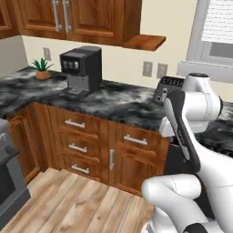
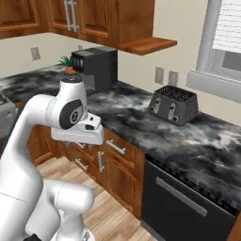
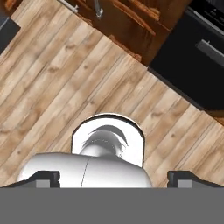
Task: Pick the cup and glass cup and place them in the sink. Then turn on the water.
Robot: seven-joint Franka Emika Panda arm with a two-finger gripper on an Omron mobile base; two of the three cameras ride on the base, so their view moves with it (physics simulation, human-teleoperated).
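Below our gripper (image 3: 113, 176), whose fingertips (image 3: 43, 177) stand wide apart holding nothing, we see wooden floor (image 3: 52, 83), cabinet fronts (image 3: 127, 26) and a black dishwasher (image 3: 197, 57).

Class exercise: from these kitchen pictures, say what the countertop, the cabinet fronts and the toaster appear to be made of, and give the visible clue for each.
Countertop: looks like polished dark stone, perhaps marble or granite, judging by its black surface with cloudy grey-white veining.
Cabinet fronts: reddish-brown wood, with visible grain and framed panels, and silver metal-looking handles.
Toaster: dark grey, matte casing; metal or plastic cannot be told.
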